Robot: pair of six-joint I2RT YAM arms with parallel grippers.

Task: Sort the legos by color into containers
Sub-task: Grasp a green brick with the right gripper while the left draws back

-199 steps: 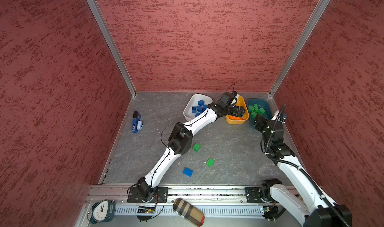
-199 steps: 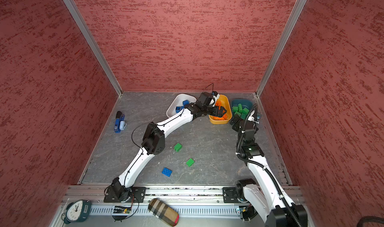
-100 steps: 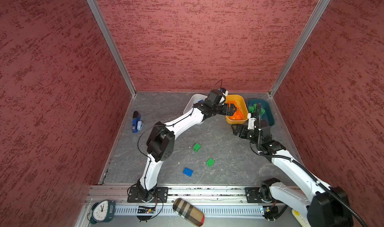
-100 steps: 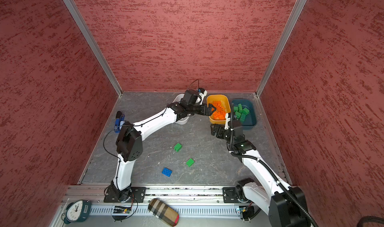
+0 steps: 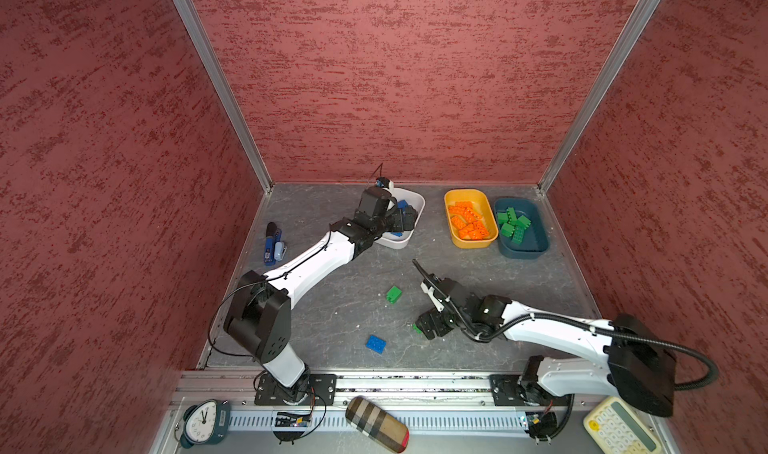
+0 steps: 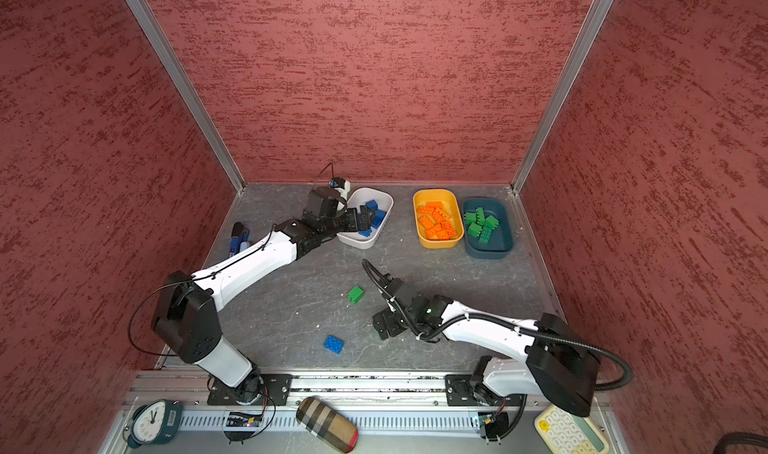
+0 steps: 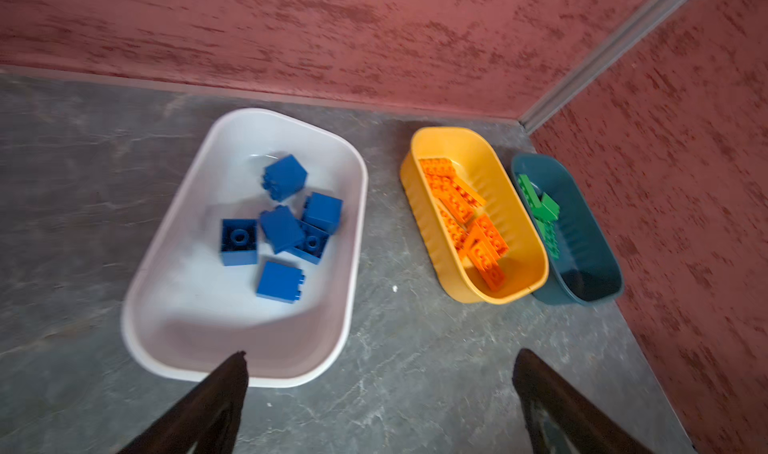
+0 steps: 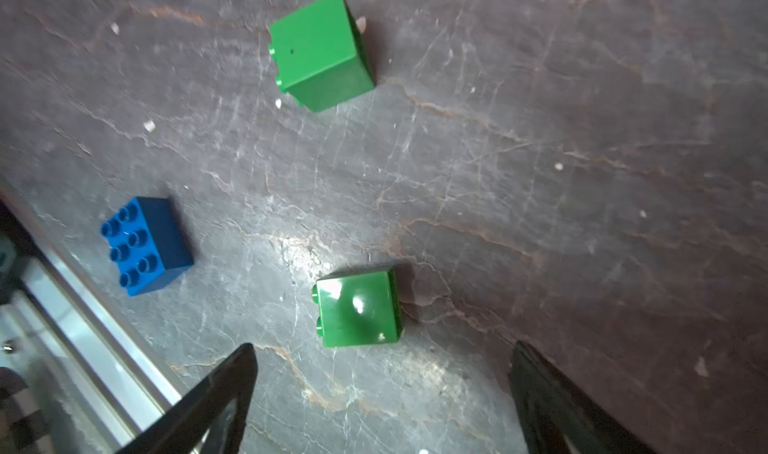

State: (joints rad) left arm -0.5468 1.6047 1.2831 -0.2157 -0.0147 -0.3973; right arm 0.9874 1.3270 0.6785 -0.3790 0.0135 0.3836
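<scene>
Green, the nearer loose brick (image 8: 357,308) lies on its side on the grey floor (image 8: 540,182), studs pointing sideways, just before the right gripper (image 8: 382,349), whose fingers are spread wide and hold nothing; the farther green brick (image 8: 322,51) also lies on its side; the loose blue brick (image 8: 145,246) sits studs up near the front rail (image 8: 83,306). The left gripper (image 7: 381,353), likewise spread and empty, hovers at the white tub (image 7: 187,306) with blue bricks (image 7: 282,227); the yellow-orange tub (image 7: 469,152) with orange bricks (image 7: 461,206) and the dark teal tub (image 7: 590,273) with green bricks (image 7: 540,209) stand just beside each other, long axes toward the back wall.
</scene>
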